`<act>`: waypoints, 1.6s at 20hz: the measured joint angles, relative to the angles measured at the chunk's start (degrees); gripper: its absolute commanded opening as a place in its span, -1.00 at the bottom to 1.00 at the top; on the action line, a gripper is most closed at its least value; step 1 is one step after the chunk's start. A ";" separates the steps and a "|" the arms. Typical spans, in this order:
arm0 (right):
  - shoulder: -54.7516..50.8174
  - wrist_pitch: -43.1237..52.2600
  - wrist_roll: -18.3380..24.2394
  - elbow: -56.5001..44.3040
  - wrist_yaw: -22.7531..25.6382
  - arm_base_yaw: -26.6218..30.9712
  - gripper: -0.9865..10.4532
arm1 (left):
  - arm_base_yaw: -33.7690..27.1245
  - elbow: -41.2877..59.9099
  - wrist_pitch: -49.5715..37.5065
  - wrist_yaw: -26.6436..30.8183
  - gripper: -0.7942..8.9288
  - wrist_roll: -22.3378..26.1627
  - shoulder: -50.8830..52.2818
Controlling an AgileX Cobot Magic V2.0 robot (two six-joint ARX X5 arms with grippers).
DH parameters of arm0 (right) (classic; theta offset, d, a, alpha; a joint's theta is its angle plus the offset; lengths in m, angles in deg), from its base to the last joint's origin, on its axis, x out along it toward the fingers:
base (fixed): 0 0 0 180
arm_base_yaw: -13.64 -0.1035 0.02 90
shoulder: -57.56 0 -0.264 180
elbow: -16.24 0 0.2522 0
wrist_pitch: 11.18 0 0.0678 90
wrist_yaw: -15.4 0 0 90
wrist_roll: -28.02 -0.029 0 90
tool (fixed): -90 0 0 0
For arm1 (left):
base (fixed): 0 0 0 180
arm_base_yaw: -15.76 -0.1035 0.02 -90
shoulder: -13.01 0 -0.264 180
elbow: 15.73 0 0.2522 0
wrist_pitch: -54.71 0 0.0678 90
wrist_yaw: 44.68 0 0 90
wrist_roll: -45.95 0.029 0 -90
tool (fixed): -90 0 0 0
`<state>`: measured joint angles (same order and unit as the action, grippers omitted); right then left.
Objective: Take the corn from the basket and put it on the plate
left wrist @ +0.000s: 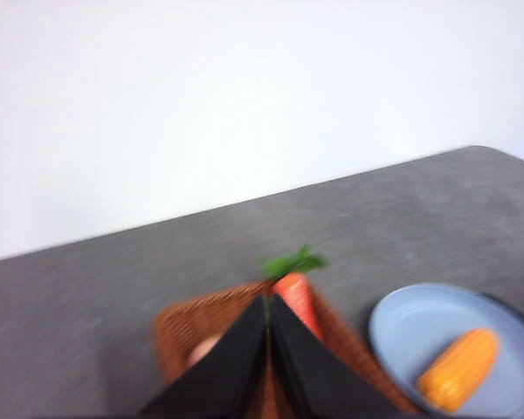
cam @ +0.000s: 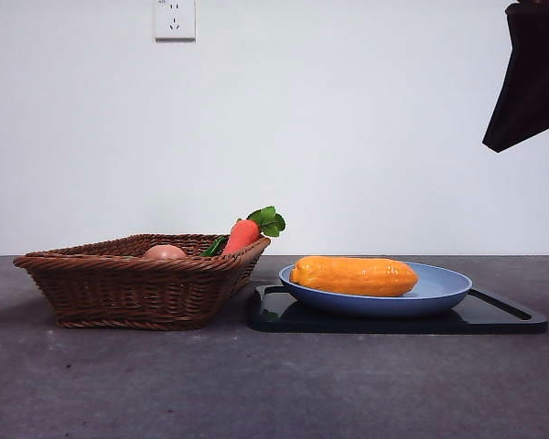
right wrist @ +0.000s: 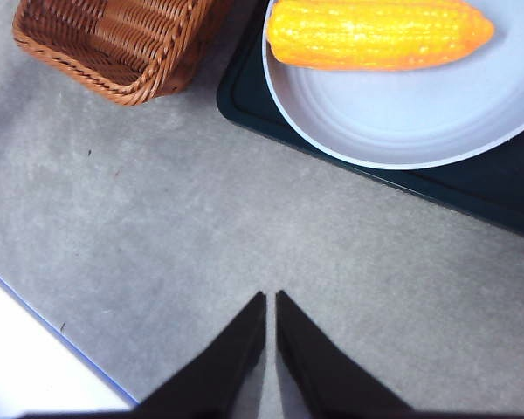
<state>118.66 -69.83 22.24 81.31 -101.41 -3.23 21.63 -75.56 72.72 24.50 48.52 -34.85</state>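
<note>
The corn (cam: 354, 276) lies on its side in the plate (cam: 439, 294), right of centre in the front view, and the plate sits on a black tray (cam: 508, 320). At left the basket (cam: 137, 283) holds a carrot (cam: 242, 234) leaning on its rim and a peach-coloured ball (cam: 165, 251). Nothing blocks the corn. Both the left pincer (left wrist: 269, 305) and the right pincer (right wrist: 271, 301) are together, holding nothing, above the grey surface (cam: 256, 384).

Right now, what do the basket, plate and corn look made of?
Basket: brown woven wicker, matte, strands visible. Plate: blue, smooth, probably plastic, with a soft sheen. Corn: likely a plastic replica, glossy with bumpy moulded kernels.
</note>
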 measured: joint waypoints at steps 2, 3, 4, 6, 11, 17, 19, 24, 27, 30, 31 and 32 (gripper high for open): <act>0.00 0.00 0.00 0.00 0.00 0.00 -0.82 | -4.15 7.63 -0.28 1.70 -0.82 -0.50 7.56; 0.00 0.00 0.00 0.00 0.00 0.00 -0.82 | -5.38 10.71 -0.33 3.50 -0.82 -0.59 10.60; 0.00 0.00 0.00 0.00 0.00 0.00 -0.82 | -6.29 14.32 -0.46 5.95 -0.82 -0.66 14.08; 0.00 0.00 0.00 0.00 0.00 0.00 -0.82 | -6.82 20.65 -0.61 9.75 -0.82 -0.87 20.15; 0.00 -0.02 0.00 0.00 0.00 0.00 -0.82 | -6.86 33.92 -1.70 14.16 -0.82 -1.73 32.59; 0.00 0.00 0.00 0.00 0.00 0.00 -0.82 | -6.88 43.19 -1.25 14.53 -0.82 -2.05 42.03; 0.00 0.00 0.00 0.00 0.00 0.00 -0.82 | -6.88 44.19 1.29 14.53 -0.82 -2.08 44.28; 0.00 0.00 0.00 0.00 0.00 0.00 -0.82 | -6.88 44.13 6.34 14.71 -0.82 -2.10 47.63; 0.00 -0.02 0.00 0.00 0.00 0.00 -0.82 | -6.88 44.11 6.62 14.80 -0.82 -2.67 47.63; 0.00 0.00 0.00 0.00 0.00 0.00 -0.82 | -6.88 44.09 6.62 14.82 -0.82 -3.19 47.60; 0.00 0.00 0.00 0.00 0.00 0.00 -0.82 | -6.88 44.09 6.62 14.82 -0.82 -3.23 47.60; 0.00 -0.02 0.00 0.00 0.00 0.00 -0.82 | -6.88 44.09 6.64 14.82 -0.82 -3.30 47.60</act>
<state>118.66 -69.85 22.24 81.31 -101.41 -3.23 14.75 -31.47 79.37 39.32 45.22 12.76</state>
